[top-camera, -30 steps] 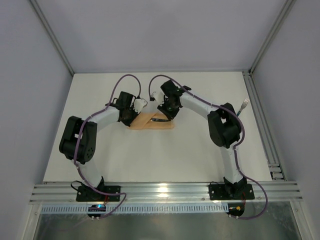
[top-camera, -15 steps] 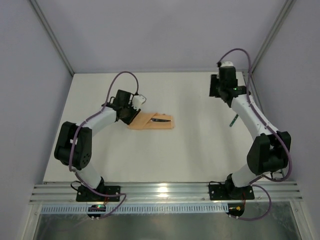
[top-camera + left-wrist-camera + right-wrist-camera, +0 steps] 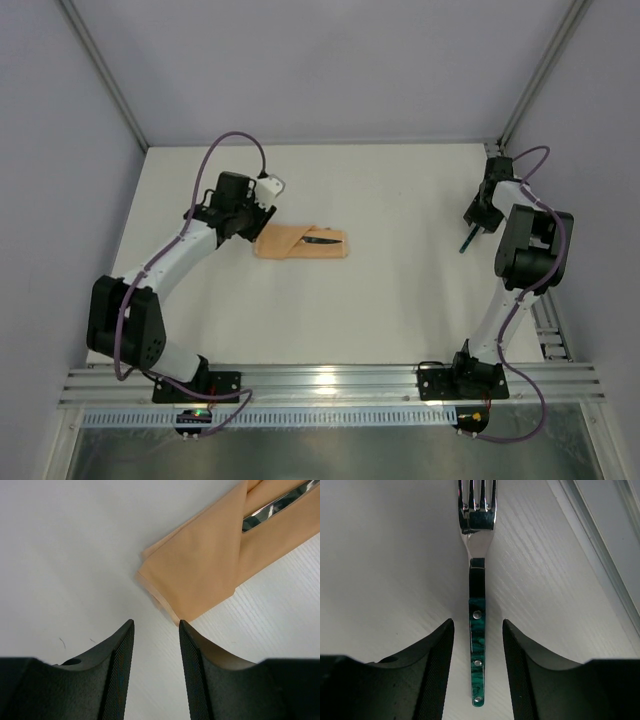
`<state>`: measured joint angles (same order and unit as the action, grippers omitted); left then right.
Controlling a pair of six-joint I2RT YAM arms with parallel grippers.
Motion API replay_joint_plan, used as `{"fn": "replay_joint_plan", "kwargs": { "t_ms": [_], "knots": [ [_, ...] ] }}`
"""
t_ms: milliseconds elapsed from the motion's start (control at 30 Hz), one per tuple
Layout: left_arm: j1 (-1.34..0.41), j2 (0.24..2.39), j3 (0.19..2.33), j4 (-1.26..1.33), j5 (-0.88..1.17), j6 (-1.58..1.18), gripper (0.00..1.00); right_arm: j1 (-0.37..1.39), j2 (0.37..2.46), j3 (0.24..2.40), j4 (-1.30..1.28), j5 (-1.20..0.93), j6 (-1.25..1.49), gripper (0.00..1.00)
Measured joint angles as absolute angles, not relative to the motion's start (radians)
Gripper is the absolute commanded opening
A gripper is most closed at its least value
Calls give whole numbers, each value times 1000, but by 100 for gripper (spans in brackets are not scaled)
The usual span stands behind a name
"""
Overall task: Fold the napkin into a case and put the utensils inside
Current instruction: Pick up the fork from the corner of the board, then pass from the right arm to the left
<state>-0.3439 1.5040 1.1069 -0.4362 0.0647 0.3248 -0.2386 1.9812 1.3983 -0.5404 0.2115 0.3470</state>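
At the surface's (image 3: 400,300) right edge, the right jaws stand spread astride the fork (image 3: 477,655) — a skewed close could flick its slim handle away — left jaws spread beside the case (image 3: 200,575).

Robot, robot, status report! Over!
Both open: left end effector beside case, right end effector astride fork. Case holds knife. Nothing blocking.

Top external: fixed, high above near edge of bench (image 3: 380,300), looks down over whole surface, far off.
Left wrist: close, looks down past left end effector (image 3: 156,625); case (image 3: 200,575) corner just ahead of tips, shared with top view.
Right wrist: close, downward; fork (image 3: 477,605) handle between right end effector (image 3: 478,622) fingers, shared with top view.
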Motion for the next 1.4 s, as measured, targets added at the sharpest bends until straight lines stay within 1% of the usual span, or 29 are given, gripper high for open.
{"fn": "replay_joint_plan", "kwargs": {
  "t_ms": [67,133,167,200,267,367,467,567,600,667,700,733,833,900,1000,1133,1267,1400],
  "knots": [
    [-344,1465,1107,-445,66,324,44,-238,2014,1418,-540,202,350,44],
    [-344,1431,1107,-452,71,322,43,-241,2026,1429,-535,190,356,25],
    [-344,1418,1107,-458,73,322,43,-245,2028,1431,-533,178,360,19],
    [-344,1406,1107,-466,74,322,43,-249,2030,1431,-529,164,369,12],
    [-344,1387,1107,-480,81,321,42,-254,2030,1430,-524,151,370,5],
    [-344,1362,1107,-512,99,321,40,-261,2023,1419,-506,122,370,4],
    [-344,1325,1107,-562,138,322,41,-262,1988,1371,-485,84,379,4],
    [-344,1267,1112,-623,208,327,46,-228,1866,1243,-469,44,422,4],
    [-345,1245,1114,-643,232,327,47,-197,1790,1185,-453,37,447,4],
    [-354,1205,1126,-685,265,339,49,-91,1601,1078,-428,25,530,4],
    [-362,1191,1131,-697,274,343,50,-14,1499,1039,-397,25,579,4],
    [-376,1174,1137,-714,278,349,52,74,1404,1013,-359,46,627,4],
    [-444,1145,1155,-756,273,373,53,344,1222,994,-234,105,770,4],
    [-507,1140,1161,-776,251,382,53,497,1170,994,-146,156,867,4],
    [-598,1141,1162,-788,208,394,53,643,1198,996,-53,251,992,4],
    [-672,1147,1188,-809,165,404,54,767,1360,1049,-24,322,1102,4],
    [-686,1168,1242,-814,143,408,56,833,1474,1082,-8,337,1177,4],
    [-699,1189,1240,-808,103,416,56,854,1501,1105,-4,355,1226,4]
  ]
}}
